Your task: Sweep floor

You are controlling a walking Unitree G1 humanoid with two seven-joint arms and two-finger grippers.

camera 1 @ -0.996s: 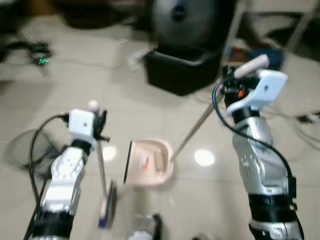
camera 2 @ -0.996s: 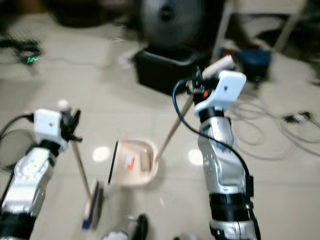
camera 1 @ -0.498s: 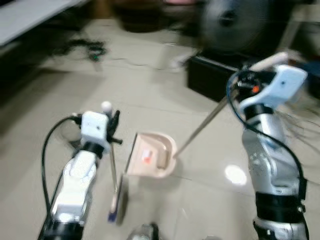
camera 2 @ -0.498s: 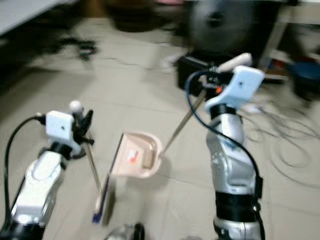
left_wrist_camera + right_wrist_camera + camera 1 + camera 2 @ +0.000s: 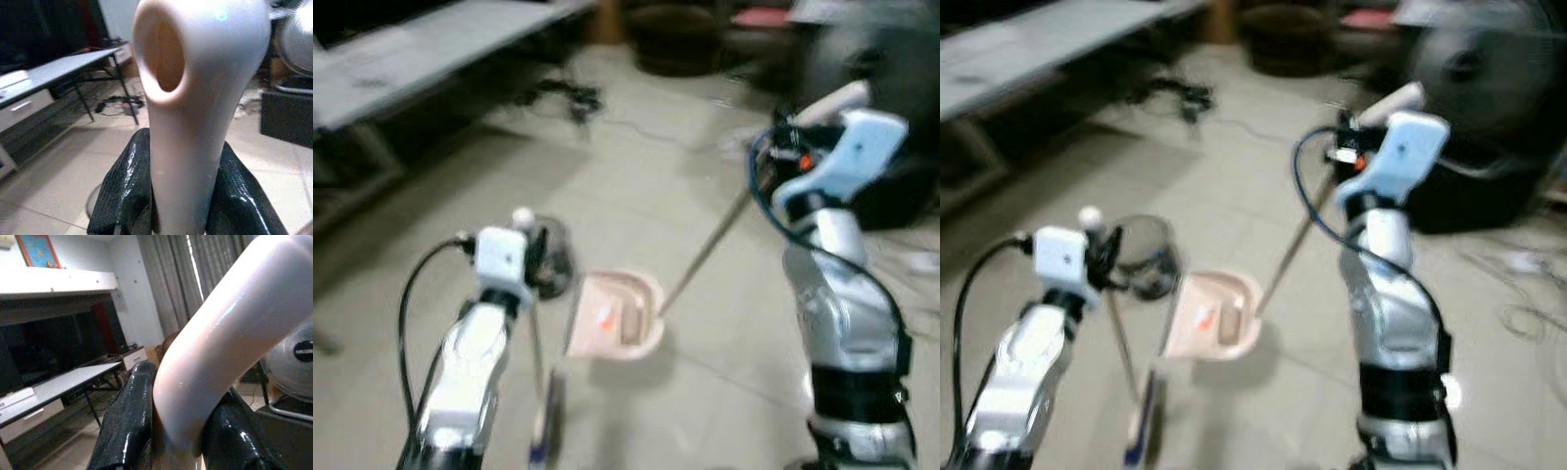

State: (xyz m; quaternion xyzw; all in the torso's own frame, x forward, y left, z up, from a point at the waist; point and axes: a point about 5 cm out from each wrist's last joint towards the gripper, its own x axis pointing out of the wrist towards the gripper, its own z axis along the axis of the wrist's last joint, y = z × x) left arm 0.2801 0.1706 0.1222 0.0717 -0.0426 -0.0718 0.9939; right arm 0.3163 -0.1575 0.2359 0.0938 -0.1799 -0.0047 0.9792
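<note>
Cam swung left, fan off-centre | L fingers point(image 5: 122, 196) clamp broom point(image 5: 541, 387); R fingers point(image 5: 128, 431) clamp dustpan point(image 5: 619, 315) handle

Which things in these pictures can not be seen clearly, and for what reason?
- Scraps in the dustpan: an orange bit shows in the eye views, but blur hides what it is.
- Broom head: cut off by the bottom edge and blurred.
- Broom handle in the left gripper: its lower part is hidden by the fingers.
- Dustpan handle in the right gripper: cut off by the picture edge.
</note>
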